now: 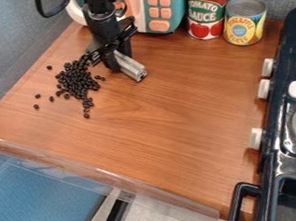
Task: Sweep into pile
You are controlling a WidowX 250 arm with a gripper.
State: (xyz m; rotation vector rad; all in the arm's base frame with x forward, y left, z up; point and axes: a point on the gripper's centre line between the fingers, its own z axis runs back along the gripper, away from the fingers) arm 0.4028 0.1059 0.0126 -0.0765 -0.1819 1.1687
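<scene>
My gripper (112, 60) hangs low over the back left part of the wooden counter, shut on a silver metal bar (131, 67). The bar slants down toward the front right, its end at or just above the wood. Directly left of the gripper lies a heap of small black beans (77, 79), its upper right edge beside the black fingers. A few beans lie apart from it on the left, and a short string of them trails toward the front.
Behind the arm stands a toy microwave (160, 5) with orange buttons. A tomato sauce can (207, 12) and a pineapple can (244, 23) stand at the back right. A dark toy stove (282, 142) lines the right side. A clear raised strip (97, 174) borders the front edge.
</scene>
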